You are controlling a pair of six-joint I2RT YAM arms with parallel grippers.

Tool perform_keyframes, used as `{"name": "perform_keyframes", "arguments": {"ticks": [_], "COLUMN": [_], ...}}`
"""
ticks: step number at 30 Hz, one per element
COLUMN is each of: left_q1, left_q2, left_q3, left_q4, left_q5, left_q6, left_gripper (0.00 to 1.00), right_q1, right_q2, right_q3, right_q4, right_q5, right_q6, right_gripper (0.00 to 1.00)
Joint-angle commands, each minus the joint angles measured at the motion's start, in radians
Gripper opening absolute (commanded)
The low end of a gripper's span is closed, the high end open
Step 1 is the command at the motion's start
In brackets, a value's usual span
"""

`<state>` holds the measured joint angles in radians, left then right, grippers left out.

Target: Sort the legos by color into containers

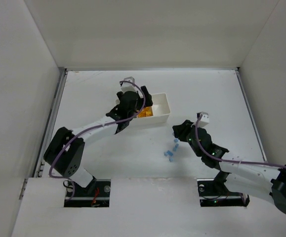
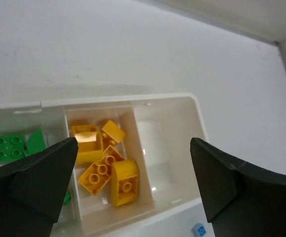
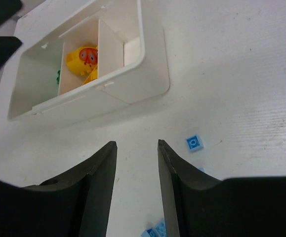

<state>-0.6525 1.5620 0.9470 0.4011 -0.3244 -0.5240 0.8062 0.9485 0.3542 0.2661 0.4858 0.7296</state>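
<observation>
The left gripper [image 2: 133, 148] hangs spread wide with nothing between its fingers, centred over the middle compartment of the white tray [image 2: 133, 98]. That placement reads as a drop position, since the yellow bricks [image 2: 105, 163] lie heaped directly under the gap. Left of that heap in the left wrist view, the green bricks [image 2: 8, 148] sit in their own compartment. To the right, the third compartment [image 2: 162, 148] looks bare and is presumably kept for blue. The right gripper [image 3: 137, 143] is low over the table [image 1: 207, 94], its jaws parted only narrowly and gripping nothing, pointed toward the tray in the upper left of its view. So slim a gap would suit pieces this small. The blue bricks [image 1: 171, 150] lie loose near the centre of the top view, just left of that gripper and apart from the tray. One shows at right of centre in the right wrist view, and more sit at its bottom edge. Blue seems to be the colour left to sort, and the right arm is better placed for it.
</observation>
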Motion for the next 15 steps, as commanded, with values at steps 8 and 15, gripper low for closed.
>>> {"name": "perform_keyframes", "arguments": {"ticks": [8, 15], "left_q1": [-0.213, -0.316], "left_q2": [-0.356, -0.491], "left_q3": [0.01, -0.017], "left_q4": [-0.031, -0.008], "left_q5": [-0.099, -0.214], "left_q6": [-0.157, -0.26], "left_gripper": [1.0, 1.0], "right_q1": [-0.012, -0.02], "right_q2": [0.085, 0.157], "right_q3": [0.054, 0.091], "right_q4": [-0.117, -0.157], "right_q5": [0.059, 0.069], "right_q6": [0.016, 0.042], "right_gripper": [0.22, 0.27]}}
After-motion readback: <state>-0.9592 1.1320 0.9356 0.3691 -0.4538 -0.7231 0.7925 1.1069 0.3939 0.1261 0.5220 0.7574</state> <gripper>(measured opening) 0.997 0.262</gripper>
